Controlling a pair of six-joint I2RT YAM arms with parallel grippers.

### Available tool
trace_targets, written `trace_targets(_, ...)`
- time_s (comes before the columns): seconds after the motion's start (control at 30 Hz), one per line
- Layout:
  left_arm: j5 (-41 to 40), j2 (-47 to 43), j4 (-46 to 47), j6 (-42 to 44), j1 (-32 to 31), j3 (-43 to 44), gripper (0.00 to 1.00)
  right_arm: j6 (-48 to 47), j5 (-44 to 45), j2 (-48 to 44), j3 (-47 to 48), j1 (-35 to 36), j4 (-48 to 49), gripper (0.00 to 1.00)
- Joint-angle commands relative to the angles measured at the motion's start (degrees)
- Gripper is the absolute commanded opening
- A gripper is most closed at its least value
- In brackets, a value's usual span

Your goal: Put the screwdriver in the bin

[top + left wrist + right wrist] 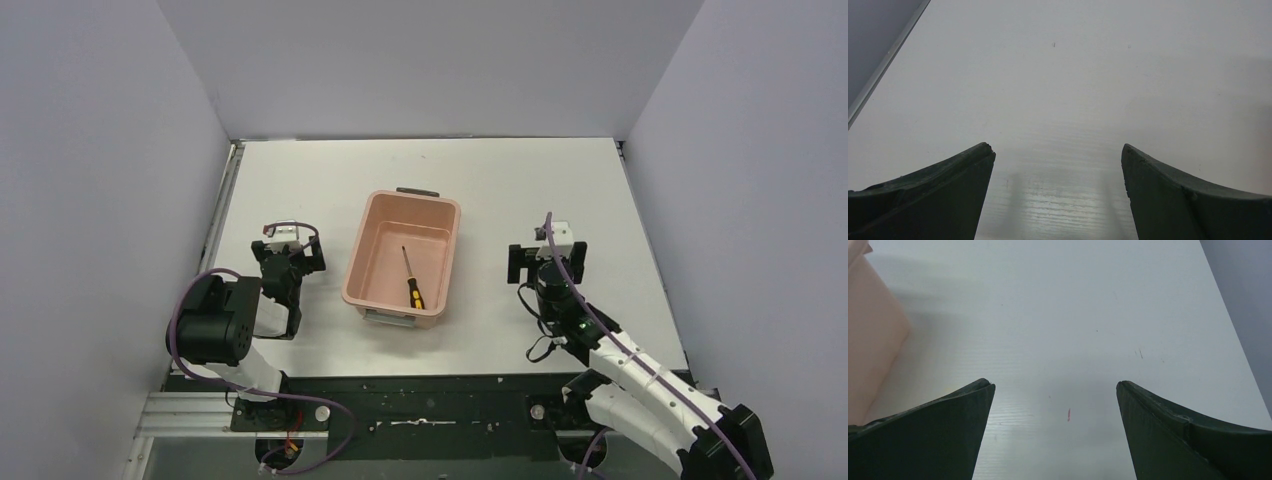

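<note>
Toward the left edge of the tabletop (480, 190), the left pincer (288, 250) is hovering low with its jaws standing wide apart. Its wrist view is showing only bare white surface between the two dark fingers (948, 190), so it is gripping nothing and is taking no visible part in the job.

Midway between the left and right edges, nearer the near edge than the far one, the bin (380, 255) is sitting upright. The screwdriver (410, 272) is lying flat on its floor, in the near right part, with the yellow-and-black handle pointing toward the near edge and the thin shaft pointing toward the far edge. Judging by this, the placing is looking done: the tool is resting wholly inside the walls and nothing is touching it.

Toward the right edge, the right pincer (547, 258) is hanging above open tabletop, well apart from the bin's right wall. Its jaws are spread wide and holding nothing. Its own camera is catching just a strip of the pink wall at the left border, between bare surface and fingers (1188, 440). The screwdriver is therefore lying off to this pincer's left, beyond the wall and hidden from its wrist view. What is remaining, by my reading, is at most for the arms to be pulling back.
</note>
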Motion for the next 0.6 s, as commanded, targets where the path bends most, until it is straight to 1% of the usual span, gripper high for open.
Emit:
trace_targets(0.0, 0.79, -0.75, 1.38, 0.46, 0.17, 0.20, 0.97, -1.48, 2.25, -2.58, -7.14, -0.43, 14.93, 1.00)
trace_targets(0.1, 0.79, -0.72, 1.40, 0.50, 0.16, 0.20, 0.97, -0.44, 3.02, -1.71, -10.03, -0.44, 18.12, 1.00)
trace_targets(0.23, 0.74, -0.68, 1.39, 0.49, 0.16, 0.20, 0.97, 1.09, 3.19, 1.24, -11.47, -0.46, 20.73, 1.00)
trace_targets(0.4, 0.70, -0.74, 1.29, 0.60, 0.17, 0.28, 0.97, 0.97, 3.33, 3.45, -10.47, -0.44, 19.93, 1.00)
trace_targets(0.57, 0.61, -0.53, 1.09, 0.67, 0.19, 0.37, 0.97, 0.89, 3.16, 3.35, -10.55, -0.51, 20.12, 1.00)
